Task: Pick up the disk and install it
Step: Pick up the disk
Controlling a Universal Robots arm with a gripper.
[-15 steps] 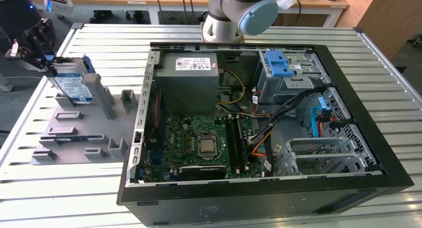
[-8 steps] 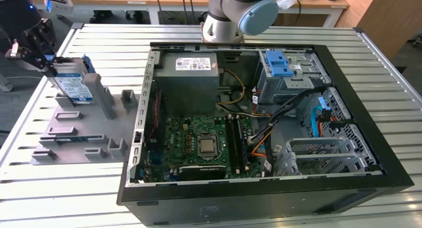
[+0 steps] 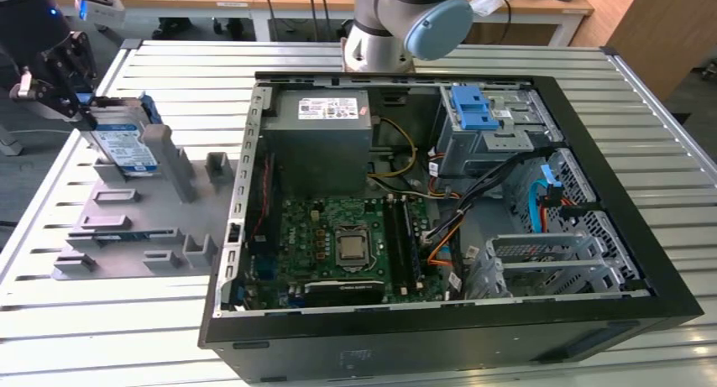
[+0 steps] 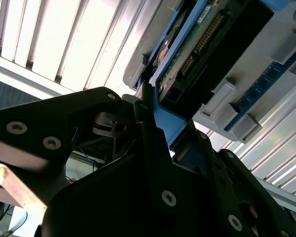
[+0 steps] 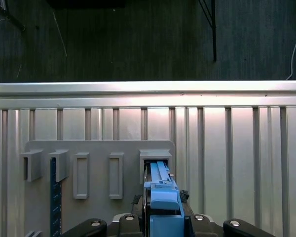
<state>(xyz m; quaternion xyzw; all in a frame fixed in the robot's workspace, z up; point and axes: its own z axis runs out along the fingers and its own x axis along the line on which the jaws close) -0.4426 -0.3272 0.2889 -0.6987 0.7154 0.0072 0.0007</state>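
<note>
Jaws clamped on the blue-framed end of the disk [image 3: 121,143], the black fingers [image 4: 153,148] pressing that frame from both sides in the second wrist view. The disk stands on edge at about 10 o'clock in the exterior view. Its long axis is close to upright, leaning from roughly 11 o'clock at the jaws down to 5 o'clock, where its lower end meets the grey holder [image 3: 134,227]. Its white-and-blue label faces the exterior camera, while the second wrist view catches the green circuit board on its other face [image 4: 207,34]. In the first wrist view the thin blue edge [image 5: 163,192] runs straight away from the jaws into a slot of the holder [image 5: 98,148]. The holder lies flat on the slatted metal worktop [image 3: 672,152]. The open computer case [image 3: 448,337] sits just beside it, toward 3 o'clock.
</note>
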